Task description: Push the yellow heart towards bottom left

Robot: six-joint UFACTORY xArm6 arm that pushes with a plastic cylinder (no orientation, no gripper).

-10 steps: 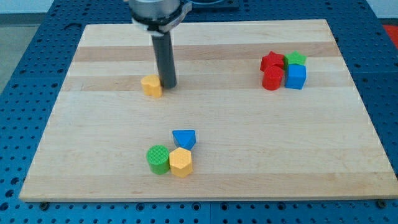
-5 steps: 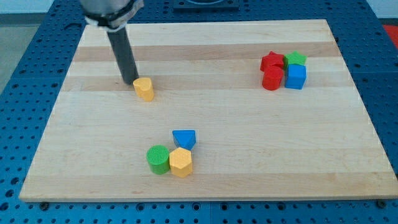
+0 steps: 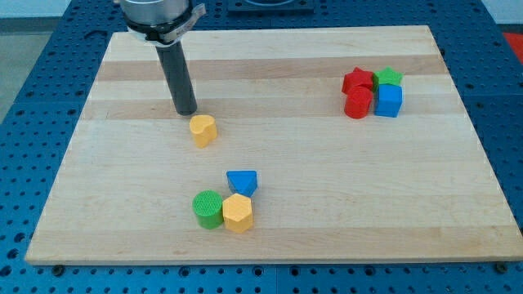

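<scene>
The yellow heart (image 3: 203, 130) lies on the wooden board (image 3: 327, 188), left of the middle. My tip (image 3: 186, 112) stands just above and to the left of the heart, very close to its upper left edge; contact cannot be told. The dark rod rises from the tip toward the view's top.
A blue triangle (image 3: 242, 181), a green cylinder (image 3: 207, 209) and a yellow hexagon (image 3: 238, 213) cluster below the heart. A red star (image 3: 357, 80), a red cylinder (image 3: 357, 104), a green star (image 3: 389, 77) and a blue cube (image 3: 388, 101) cluster at the upper right.
My tip went from the heart's right side to its upper left, then a little right. The heart has slid down and to the right.
</scene>
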